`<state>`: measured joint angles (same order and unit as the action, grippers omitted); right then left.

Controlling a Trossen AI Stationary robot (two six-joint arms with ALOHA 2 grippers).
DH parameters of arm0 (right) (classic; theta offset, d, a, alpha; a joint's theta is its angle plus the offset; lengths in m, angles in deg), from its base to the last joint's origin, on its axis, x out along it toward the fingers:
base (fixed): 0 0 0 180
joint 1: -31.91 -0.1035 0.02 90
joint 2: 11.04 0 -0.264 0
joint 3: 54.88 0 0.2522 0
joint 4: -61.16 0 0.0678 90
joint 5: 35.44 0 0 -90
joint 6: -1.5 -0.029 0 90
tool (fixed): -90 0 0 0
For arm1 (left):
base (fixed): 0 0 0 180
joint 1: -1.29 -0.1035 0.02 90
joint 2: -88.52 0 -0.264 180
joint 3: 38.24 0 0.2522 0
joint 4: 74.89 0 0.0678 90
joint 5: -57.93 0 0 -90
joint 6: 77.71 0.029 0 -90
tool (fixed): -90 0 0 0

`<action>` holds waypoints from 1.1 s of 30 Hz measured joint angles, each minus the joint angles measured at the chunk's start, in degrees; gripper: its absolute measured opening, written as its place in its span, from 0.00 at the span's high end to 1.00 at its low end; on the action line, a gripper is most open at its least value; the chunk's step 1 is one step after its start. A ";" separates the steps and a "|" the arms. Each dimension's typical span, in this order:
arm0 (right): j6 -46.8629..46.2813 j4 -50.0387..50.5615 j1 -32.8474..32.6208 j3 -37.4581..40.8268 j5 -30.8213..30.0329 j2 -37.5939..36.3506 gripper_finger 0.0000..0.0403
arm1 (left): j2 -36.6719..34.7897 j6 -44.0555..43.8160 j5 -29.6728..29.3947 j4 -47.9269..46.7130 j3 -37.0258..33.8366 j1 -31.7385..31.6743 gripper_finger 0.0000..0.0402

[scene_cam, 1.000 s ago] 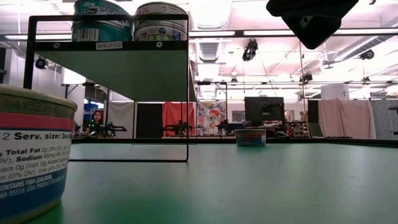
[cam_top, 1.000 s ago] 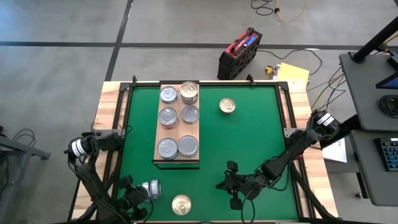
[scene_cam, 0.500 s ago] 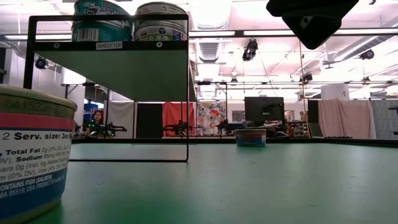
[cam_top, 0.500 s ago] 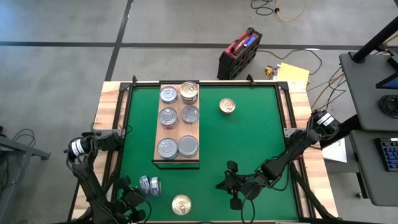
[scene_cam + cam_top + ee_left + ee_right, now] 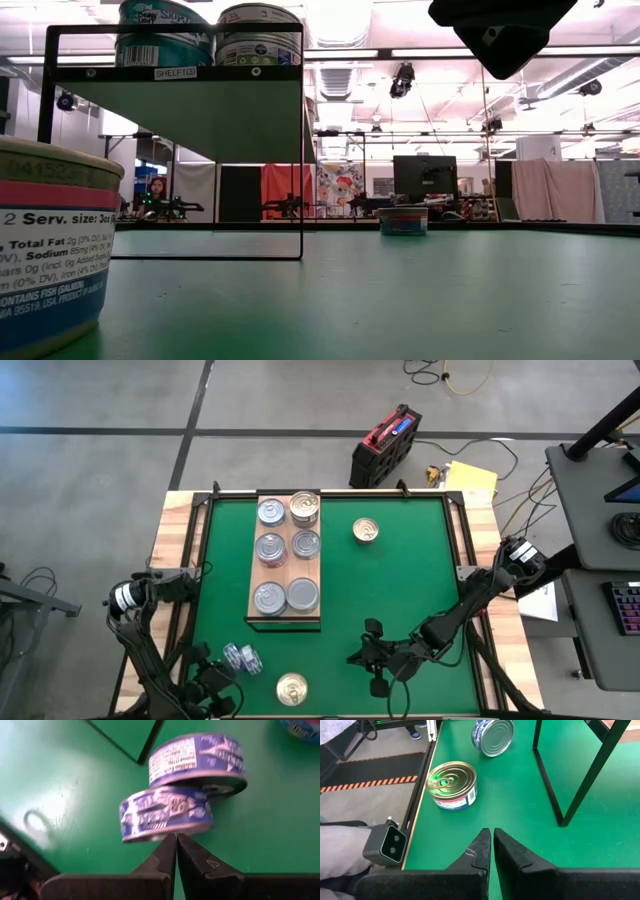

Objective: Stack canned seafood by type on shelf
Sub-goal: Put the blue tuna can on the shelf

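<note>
The shelf (image 5: 285, 618) is a wooden board on black legs and carries six tins with silver or gold lids. One gold-lidded tin (image 5: 366, 531) stands on the green mat to the shelf's right, another (image 5: 292, 688) by the near edge. Two blue-labelled tins (image 5: 240, 657) lie tipped together at the near left, side walls showing; in the left wrist view they are a nearer tin (image 5: 167, 815) and a farther tin (image 5: 197, 757). My left gripper (image 5: 176, 837) is shut right beside the nearer tin. My right gripper (image 5: 491, 832) hangs shut over the mat at the near right, holding nothing. My left gripper's shut fingertips (image 5: 170, 842) stand at the lower edge of the nearer blue tin's side wall (image 5: 165, 834), slanting down at it from the table's near left. I cannot tell whether they touch it. The tin lies on the mat, tipped.
The shelf's black legs (image 5: 550, 785) stand on the mat between the two arms. A black frame edges the mat, with a wooden table border outside it. The low view shows the near tin (image 5: 50, 250) large at its left and a dark arm part (image 5: 500, 30) at its top.
My left gripper has risen a little, staying shut. The blue tins beside it have tipped: a silver face that pointed up a second ago has turned away, and their side walls show now.
</note>
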<state>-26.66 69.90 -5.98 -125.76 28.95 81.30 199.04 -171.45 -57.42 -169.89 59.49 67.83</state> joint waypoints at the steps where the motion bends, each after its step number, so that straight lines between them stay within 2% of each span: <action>1: -0.40 -0.01 0.00 0.00 0.00 0.00 0.97 | 0.00 -0.02 0.90 -0.61 0.42 0.00 1.00; 8: -1.64 -0.01 0.00 0.00 0.00 0.00 0.97 | -0.04 0.29 2.32 -4.19 3.34 0.00 1.00; 13: -2.00 -0.02 0.00 0.00 0.00 0.00 0.97 | -0.04 4.40 1.73 -4.25 5.57 0.00 1.00; 19: -2.00 -0.02 0.00 0.00 -0.01 0.00 0.97 | -0.04 6.22 -5.17 -4.06 7.71 -0.20 1.00; 21: -1.96 0.00 0.00 0.00 0.00 0.00 0.97 | -0.04 6.78 -5.43 -4.05 8.29 -0.31 1.00; 27: -1.21 0.04 0.00 0.00 0.04 0.00 0.97 | -0.04 16.67 -5.23 -4.58 9.19 -0.81 1.00; 33: -1.22 0.24 0.00 0.00 0.57 0.00 0.97 | -0.57 29.93 -0.98 -4.95 9.45 -2.63 0.94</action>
<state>-27.88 70.14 -5.98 -125.76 29.52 81.30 198.47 -141.53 -58.41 -174.83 68.95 65.20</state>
